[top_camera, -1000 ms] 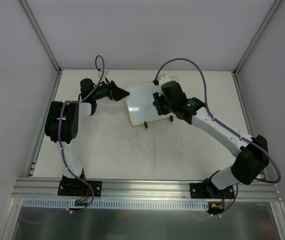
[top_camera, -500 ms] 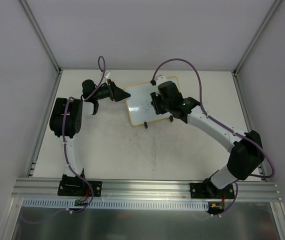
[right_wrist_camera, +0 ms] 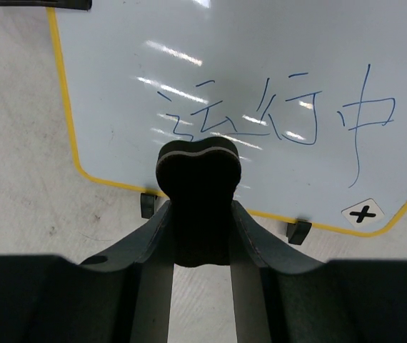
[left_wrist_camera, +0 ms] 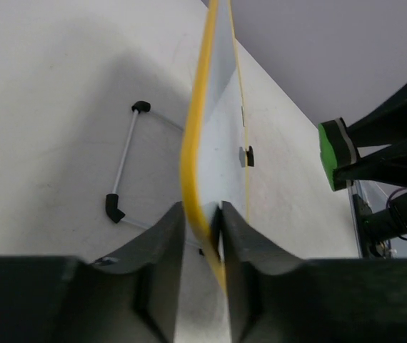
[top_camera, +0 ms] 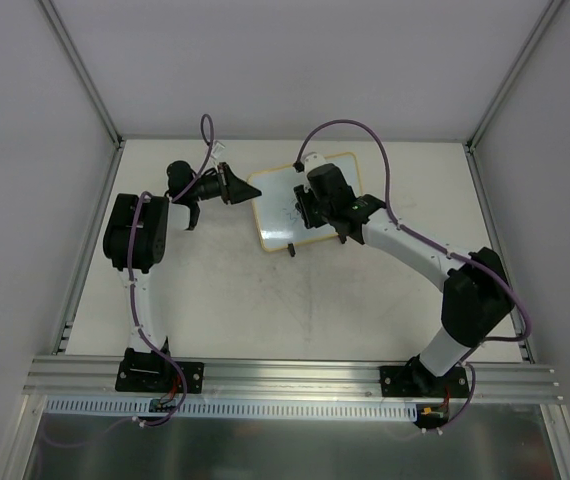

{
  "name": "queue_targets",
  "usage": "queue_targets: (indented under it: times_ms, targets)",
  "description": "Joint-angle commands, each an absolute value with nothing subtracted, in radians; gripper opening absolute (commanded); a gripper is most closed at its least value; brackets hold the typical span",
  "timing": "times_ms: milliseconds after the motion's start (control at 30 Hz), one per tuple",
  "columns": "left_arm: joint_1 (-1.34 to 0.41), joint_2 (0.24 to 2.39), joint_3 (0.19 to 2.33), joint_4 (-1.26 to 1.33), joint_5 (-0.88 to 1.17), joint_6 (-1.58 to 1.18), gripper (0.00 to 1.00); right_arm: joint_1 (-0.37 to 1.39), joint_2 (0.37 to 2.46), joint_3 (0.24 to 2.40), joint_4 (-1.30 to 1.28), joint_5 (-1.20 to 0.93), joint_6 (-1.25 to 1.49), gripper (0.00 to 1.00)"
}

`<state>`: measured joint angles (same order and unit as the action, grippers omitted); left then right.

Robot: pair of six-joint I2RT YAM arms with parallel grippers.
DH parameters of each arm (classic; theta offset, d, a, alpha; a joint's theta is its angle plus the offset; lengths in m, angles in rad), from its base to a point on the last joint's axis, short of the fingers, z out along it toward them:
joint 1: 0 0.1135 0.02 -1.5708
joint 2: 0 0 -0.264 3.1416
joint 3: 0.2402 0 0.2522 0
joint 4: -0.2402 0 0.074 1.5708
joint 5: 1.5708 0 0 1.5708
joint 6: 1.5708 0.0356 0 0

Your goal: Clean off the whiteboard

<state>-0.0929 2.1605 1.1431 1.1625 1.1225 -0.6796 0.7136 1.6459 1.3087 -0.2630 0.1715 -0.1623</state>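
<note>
Robotics lab cell: white table point(top_camera: 265, 300) between grey panel walls point(top_camera: 25, 200), aluminium rail point(top_camera: 295, 373) along its near edge.

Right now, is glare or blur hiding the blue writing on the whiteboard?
Right wrist: glare streaks cross the yellow-rimmed white whiteboard, but the blue handwriting is legible. Left wrist: board seen edge-on, near fingers soft. Top external: handwriting too small to read.

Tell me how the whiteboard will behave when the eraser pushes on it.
Probably stiff: the whiteboard stands flat, unsagging, pinched by the left fingers. Likely light and tippy: only a thin wire stand props it, so that pinch should steady it. Its glossy face looks slick; the eraser should glide.
</note>
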Motion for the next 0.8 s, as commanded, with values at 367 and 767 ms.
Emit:
queue_targets:
  times_ms: [367, 767]
  targets:
    - [-0.113, 2.145, 1.166, 1.233, 1.189, -0.652, 0.00, 0.718, 1.735, 1.347, -0.143, 0.193, -0.175, 0.08]
    - [-0.120, 2.129, 1.143, 1.256, 1.203, -0.653, 0.00, 0.718, 1.841, 1.422, -0.092, 0.206, -0.195, 0.00]
